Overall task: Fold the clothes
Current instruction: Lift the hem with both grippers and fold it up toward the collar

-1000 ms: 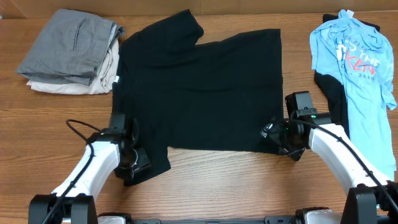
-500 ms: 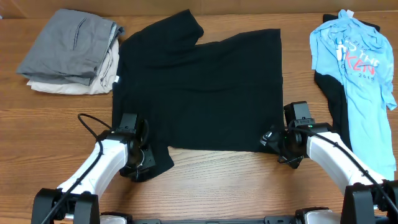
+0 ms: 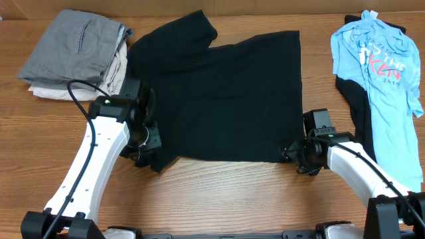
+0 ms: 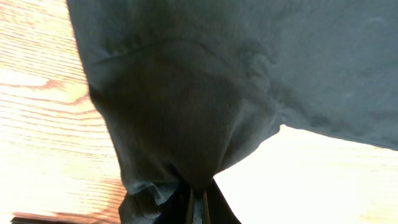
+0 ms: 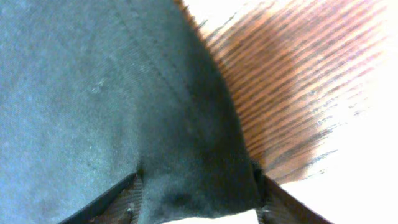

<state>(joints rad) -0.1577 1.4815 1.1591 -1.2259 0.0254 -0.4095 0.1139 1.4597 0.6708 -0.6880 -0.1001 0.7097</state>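
A black T-shirt lies spread flat across the middle of the wooden table. My left gripper is at its near left sleeve. In the left wrist view this gripper is shut on a bunched fold of the sleeve, which hangs pulled up from the wood. My right gripper is at the shirt's near right hem corner. In the right wrist view its jaws stand apart, one finger on each side of the black corner that fills the gap.
A folded stack of grey and cream clothes sits at the far left. At the far right a light blue printed T-shirt lies over a dark garment. Bare wood runs along the near edge.
My left gripper shut on the near left sleeve and carried it up and away from the near edge. My right gripper's jaws narrowed around the hem corner; that arm barely moved.
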